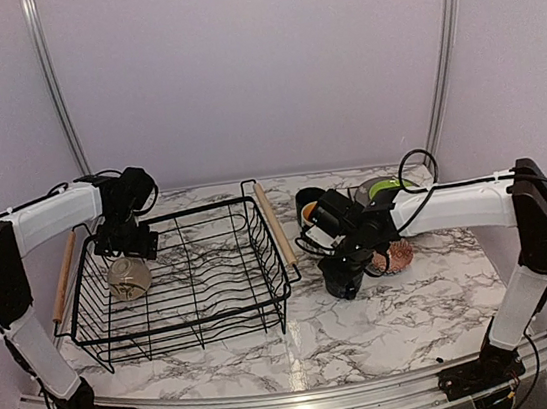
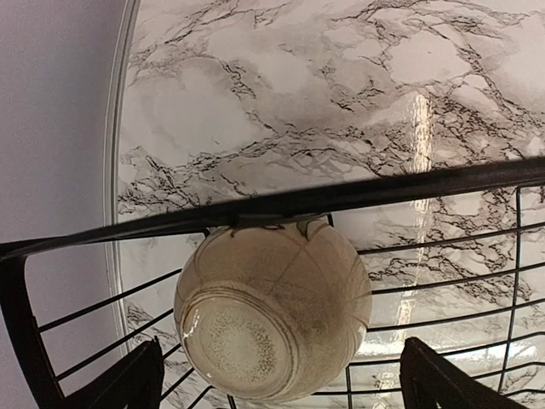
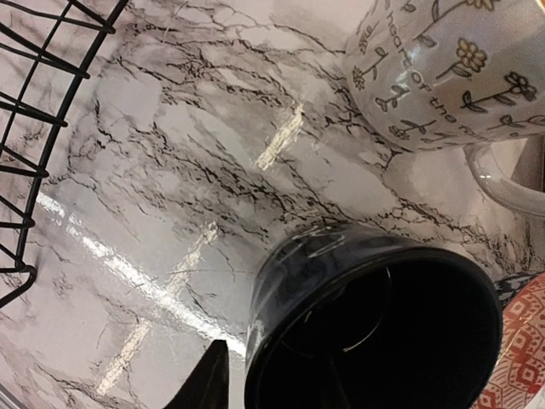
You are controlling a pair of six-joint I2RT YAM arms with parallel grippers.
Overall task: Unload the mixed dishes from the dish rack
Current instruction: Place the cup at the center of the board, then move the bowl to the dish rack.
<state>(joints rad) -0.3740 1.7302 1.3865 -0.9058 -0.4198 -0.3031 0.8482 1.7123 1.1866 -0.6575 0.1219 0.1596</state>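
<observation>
The dish rack (image 1: 204, 212) is a black wire basket on the left of the marble table. Inside it a tan bowl (image 1: 129, 278) lies on its side, its base toward the left wrist camera (image 2: 255, 336). My left gripper (image 1: 128, 246) hangs just above that bowl, open, with a finger on either side (image 2: 281, 388) and not touching. On the table right of the rack a dark-blue mug (image 3: 375, 324) stands upright. My right gripper (image 3: 272, 383) straddles its rim, open. The outer finger (image 3: 204, 379) is just off the wall; the inner finger is lost in the dark interior.
Behind the dark-blue mug (image 1: 342, 288) stand a patterned mug (image 3: 443, 68), a reddish patterned bowl (image 1: 393, 255) and stacked plates with a lime-green one (image 1: 388, 186). The rack's wooden handle (image 1: 274, 225) and wires (image 3: 34, 128) lie close to the left of the right gripper (image 1: 341, 274).
</observation>
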